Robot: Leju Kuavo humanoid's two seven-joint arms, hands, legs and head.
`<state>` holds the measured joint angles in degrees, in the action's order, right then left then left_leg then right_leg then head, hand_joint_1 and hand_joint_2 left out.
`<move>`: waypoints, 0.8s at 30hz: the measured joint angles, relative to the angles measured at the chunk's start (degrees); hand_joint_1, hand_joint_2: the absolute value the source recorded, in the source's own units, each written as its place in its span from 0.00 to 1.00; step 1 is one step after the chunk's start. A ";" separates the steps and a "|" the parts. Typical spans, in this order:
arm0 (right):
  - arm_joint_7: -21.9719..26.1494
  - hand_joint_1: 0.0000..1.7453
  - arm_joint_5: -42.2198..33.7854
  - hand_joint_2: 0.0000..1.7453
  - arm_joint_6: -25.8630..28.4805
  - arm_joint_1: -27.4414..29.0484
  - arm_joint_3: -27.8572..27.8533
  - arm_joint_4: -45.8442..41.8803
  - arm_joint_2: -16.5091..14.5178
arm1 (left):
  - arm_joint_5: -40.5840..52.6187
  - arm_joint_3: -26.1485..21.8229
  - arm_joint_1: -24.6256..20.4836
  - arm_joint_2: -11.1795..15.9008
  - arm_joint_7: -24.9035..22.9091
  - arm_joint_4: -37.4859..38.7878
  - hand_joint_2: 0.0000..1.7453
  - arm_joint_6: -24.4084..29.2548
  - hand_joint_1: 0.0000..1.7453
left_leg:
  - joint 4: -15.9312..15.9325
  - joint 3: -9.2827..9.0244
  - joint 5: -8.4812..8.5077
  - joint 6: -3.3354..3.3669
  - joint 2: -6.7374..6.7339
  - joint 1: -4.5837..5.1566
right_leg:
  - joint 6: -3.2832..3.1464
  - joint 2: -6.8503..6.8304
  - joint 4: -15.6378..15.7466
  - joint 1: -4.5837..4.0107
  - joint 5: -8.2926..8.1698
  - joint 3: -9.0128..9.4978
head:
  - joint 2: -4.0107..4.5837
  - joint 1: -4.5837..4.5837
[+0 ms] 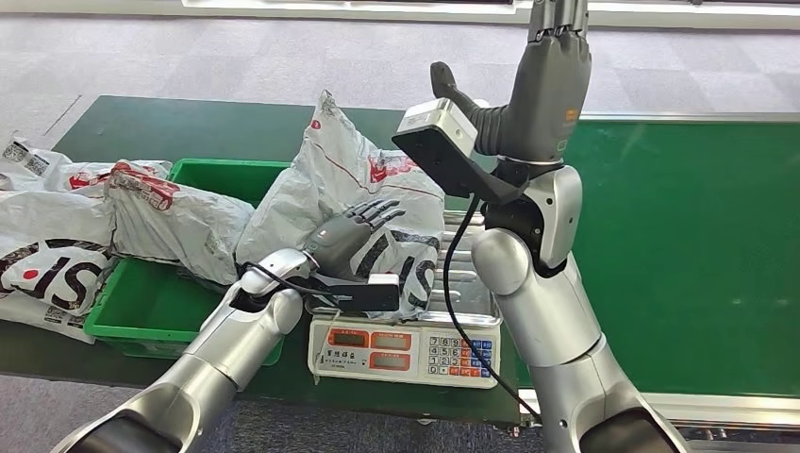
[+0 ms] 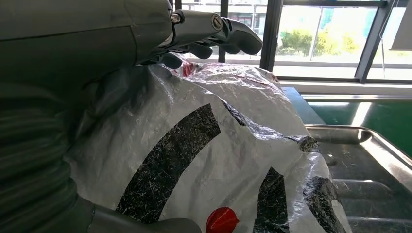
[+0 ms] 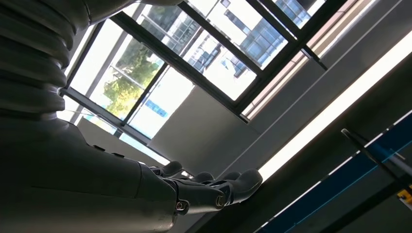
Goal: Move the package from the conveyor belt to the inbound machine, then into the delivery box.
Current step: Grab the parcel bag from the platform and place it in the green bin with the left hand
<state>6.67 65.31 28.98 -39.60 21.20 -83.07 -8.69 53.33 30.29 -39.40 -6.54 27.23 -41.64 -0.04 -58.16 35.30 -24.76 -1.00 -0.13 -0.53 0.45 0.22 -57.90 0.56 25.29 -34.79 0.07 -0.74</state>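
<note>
Left hand [image 1: 354, 236] lies palm-down on the bag [image 1: 363, 203], fingers [image 2: 233, 36] over its top, thumb under its side: not yet gripping it. Bag sits on the scale [image 1: 406, 351] tray, leaning toward the green bin [image 1: 160, 311]. Right hand [image 1: 547, 80] is raised upright, fingers straight, holding nothing. Belt [image 1: 689, 255] to the right is open.

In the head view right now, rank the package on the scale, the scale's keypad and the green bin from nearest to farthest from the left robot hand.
1. Package on the scale: under the left robot hand, touching.
2. Keypad: front of the scale, lower right.
3. Green bin: off to the left.
</note>
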 joint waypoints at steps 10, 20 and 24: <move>0.14 0.00 -0.27 1.00 -0.23 -0.09 0.00 0.16 -0.13 | 2.02 2.23 -1.29 0.54 -1.31 2.78 1.00 -0.03 1.00 | 0.00 0.00 0.00 0.00 0.02 0.00 | 0.00 0.00 0.00 -0.01 0.00 0.00 | 0.00 0.00; 0.60 0.00 -1.22 1.00 -1.05 -0.04 0.00 0.15 -0.20 | 3.70 4.14 -2.71 1.22 -3.58 5.41 1.00 2.78 1.00 | 0.00 0.00 0.00 -0.01 0.02 0.00 | 0.00 0.00 0.00 -0.01 0.00 0.00 | 0.00 0.00; 0.65 0.00 -1.21 1.00 -1.11 0.14 0.00 0.14 -0.23 | 6.44 4.53 -2.92 1.49 -6.96 5.40 1.00 5.04 1.00 | 0.00 0.00 0.00 -0.01 0.02 0.00 | 0.00 0.00 0.00 -0.01 0.00 0.00 | 0.00 0.00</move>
<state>7.32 64.10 27.87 -39.46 21.20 -82.93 -8.92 59.77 34.82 -42.32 -5.04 20.27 -36.24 5.00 -58.16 35.30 -24.76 -1.00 -0.11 -0.53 0.45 0.22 -57.90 0.55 25.29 -34.79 0.07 -0.74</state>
